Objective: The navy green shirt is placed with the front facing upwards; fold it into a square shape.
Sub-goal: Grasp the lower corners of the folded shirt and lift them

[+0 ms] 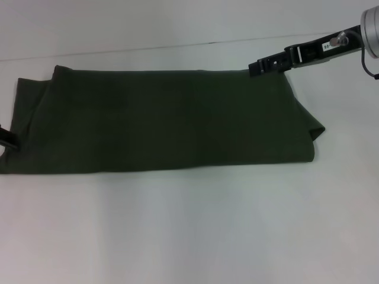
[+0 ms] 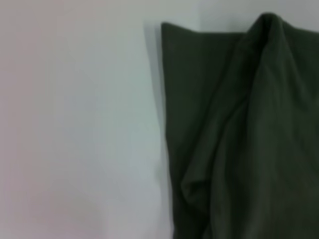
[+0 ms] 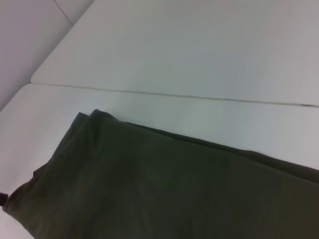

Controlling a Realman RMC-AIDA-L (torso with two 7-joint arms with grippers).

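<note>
The navy green shirt (image 1: pixel 160 121) lies on the white table as a long folded band running left to right. Its lettering, collar and label are hidden. My right gripper (image 1: pixel 256 66) is at the shirt's far right corner, at the back edge of the cloth. My left gripper (image 1: pixel 7 139) shows only as a dark tip at the shirt's left end, near the front edge. The left wrist view shows a bunched, creased end of the shirt (image 2: pixel 239 139) on the table. The right wrist view shows the folded shirt (image 3: pixel 164 189) from above, with a layered corner.
The white table (image 1: pixel 189 231) extends in front of the shirt. A seam between table sections (image 1: pixel 177 46) runs behind the shirt and also shows in the right wrist view (image 3: pixel 174 94). The right arm (image 1: pixel 331 44) reaches in from the upper right.
</note>
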